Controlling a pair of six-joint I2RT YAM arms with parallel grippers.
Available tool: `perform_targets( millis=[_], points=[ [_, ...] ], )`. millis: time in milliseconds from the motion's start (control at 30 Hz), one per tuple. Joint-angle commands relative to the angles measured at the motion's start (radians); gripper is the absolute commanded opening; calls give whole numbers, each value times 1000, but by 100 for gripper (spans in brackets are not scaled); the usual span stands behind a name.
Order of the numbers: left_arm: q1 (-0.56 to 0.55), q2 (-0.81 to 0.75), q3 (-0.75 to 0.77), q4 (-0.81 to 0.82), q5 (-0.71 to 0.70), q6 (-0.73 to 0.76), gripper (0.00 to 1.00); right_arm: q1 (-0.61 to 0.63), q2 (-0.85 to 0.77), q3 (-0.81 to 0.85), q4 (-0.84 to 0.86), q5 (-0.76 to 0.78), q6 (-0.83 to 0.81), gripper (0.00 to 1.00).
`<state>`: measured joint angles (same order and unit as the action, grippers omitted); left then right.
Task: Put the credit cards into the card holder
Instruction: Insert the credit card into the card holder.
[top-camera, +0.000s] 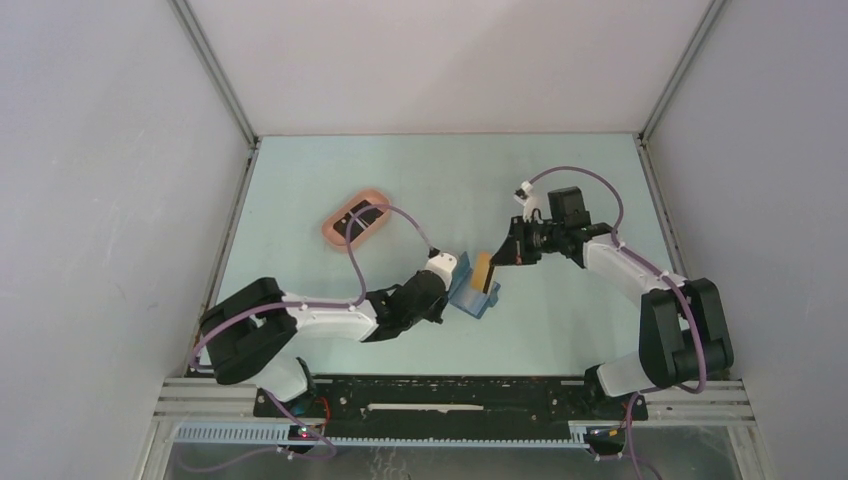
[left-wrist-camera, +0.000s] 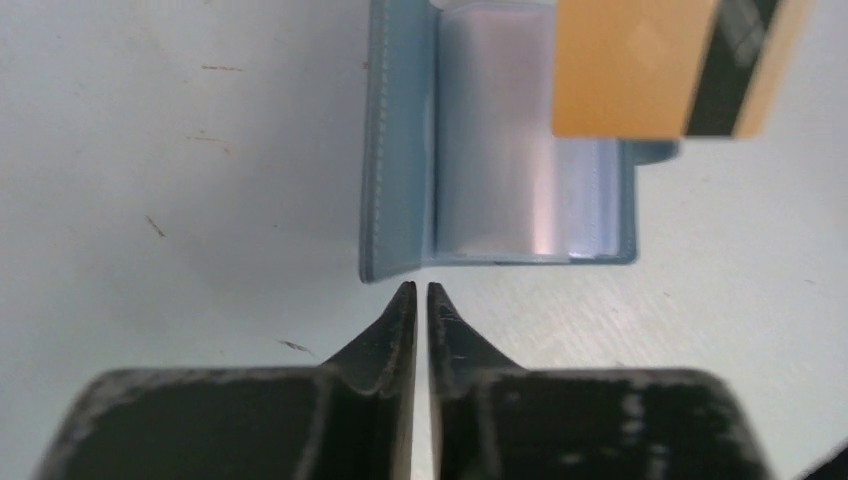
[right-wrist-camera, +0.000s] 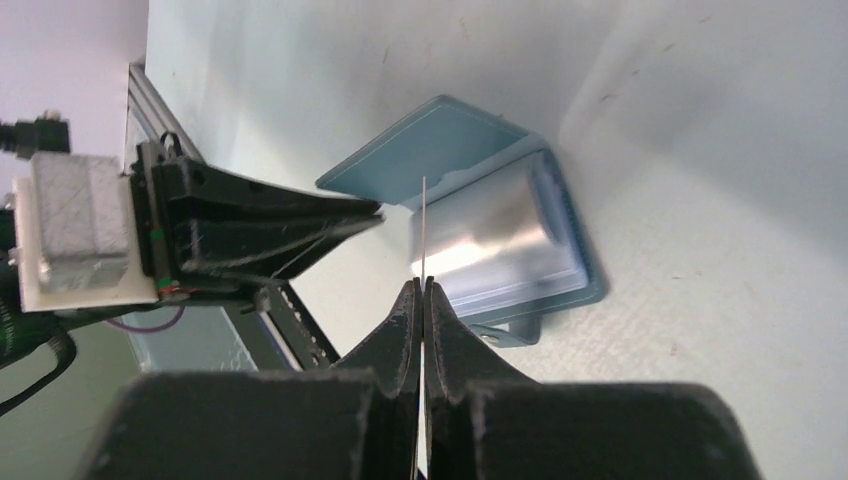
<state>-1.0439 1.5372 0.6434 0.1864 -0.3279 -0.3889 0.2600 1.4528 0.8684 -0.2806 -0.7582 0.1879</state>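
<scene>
The blue card holder (top-camera: 472, 298) lies open on the table, with clear inner pockets (left-wrist-camera: 500, 170). My right gripper (top-camera: 498, 262) is shut on the orange-tan credit card (top-camera: 483, 270), which has a dark stripe (left-wrist-camera: 640, 65). It holds the card upright just above the pockets. In the right wrist view the card (right-wrist-camera: 424, 225) shows edge-on above the gripper (right-wrist-camera: 424, 286) and over the holder (right-wrist-camera: 500, 240). My left gripper (left-wrist-camera: 417, 290) is shut and empty, with its tips at the edge of the holder's raised cover (right-wrist-camera: 420, 150). Black credit cards (top-camera: 362, 218) lie in the pink tray.
The pink oval tray (top-camera: 335, 232) sits at the back left of the holder. White walls and aluminium rails enclose the pale green table (top-camera: 560, 180). My left arm (top-camera: 330, 320) reaches across the near middle.
</scene>
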Motion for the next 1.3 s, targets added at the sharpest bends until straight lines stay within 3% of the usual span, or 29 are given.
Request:
perform_targets(
  millis=[0,133,400,500,600,767,900,1267],
  points=[
    [0,-113,-43,84,90,102,23,-52,-15,20,45,-6,33,0],
    [-21,-195,-58,54,102,240,40,-62,-18,27,34,-51,15,0],
    [-100,-210,-47,-21,-103,511,62,-77,-19,51,-9,-93,-45,0],
    [-98,-213,-73,35,-131,526,79,-76,-12,55,-33,-92,-66,0],
    [-84,-237,-98,95,-88,457,87,-70,12,54,-48,-34,-47,0],
    [-57,-267,-118,169,-7,298,88,-63,46,43,-35,66,2,0],
    [-49,-210,-78,165,-32,222,87,-63,31,32,-22,134,29,0],
    [2,-52,17,115,-75,107,52,-72,41,27,-29,189,53,0]
  ],
)
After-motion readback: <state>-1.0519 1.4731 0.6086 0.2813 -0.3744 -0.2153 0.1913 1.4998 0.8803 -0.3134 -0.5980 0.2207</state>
